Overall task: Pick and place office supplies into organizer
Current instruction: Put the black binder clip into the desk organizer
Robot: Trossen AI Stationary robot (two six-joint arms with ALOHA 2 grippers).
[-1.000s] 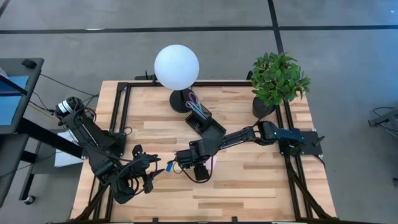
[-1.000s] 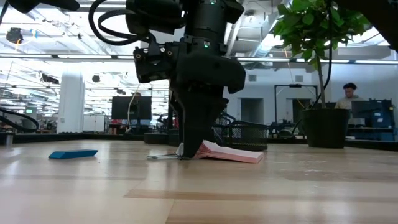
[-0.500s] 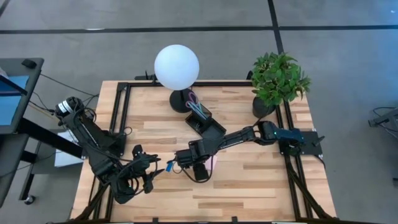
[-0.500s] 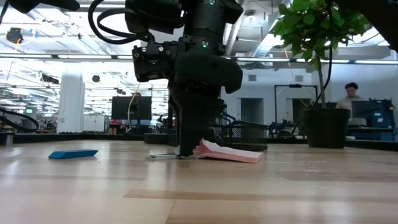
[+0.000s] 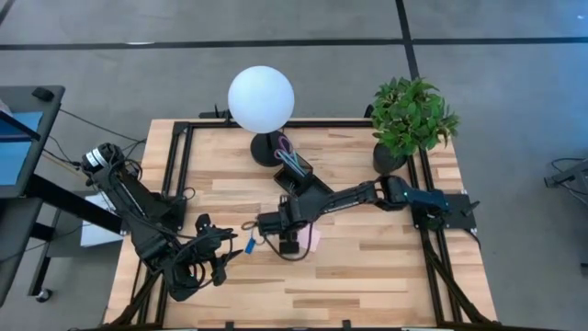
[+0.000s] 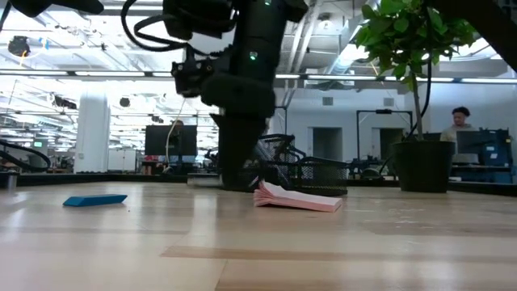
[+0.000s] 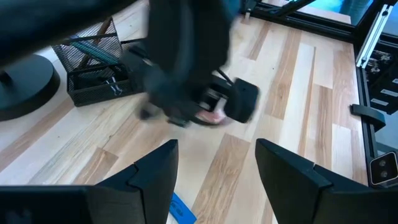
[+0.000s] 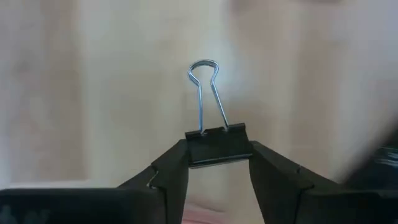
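One black clip (image 8: 217, 148) between the right tool's (image 8: 217, 163) fingers.

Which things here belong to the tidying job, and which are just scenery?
Job: black binder clip held in the right tool; pink sticky-note pad; blue block; mesh organizer already holding pens.
Scenery: globe lamp; potted plant.

black binder clip (image 8: 217, 146) with wire handles, off the table, near pink pad (image 6: 297, 199)

One organizer (image 5: 303, 185), one pink sticky-note pad (image 6: 296, 198), one blue block (image 6: 95, 200), one black clip (image 8: 217, 146).
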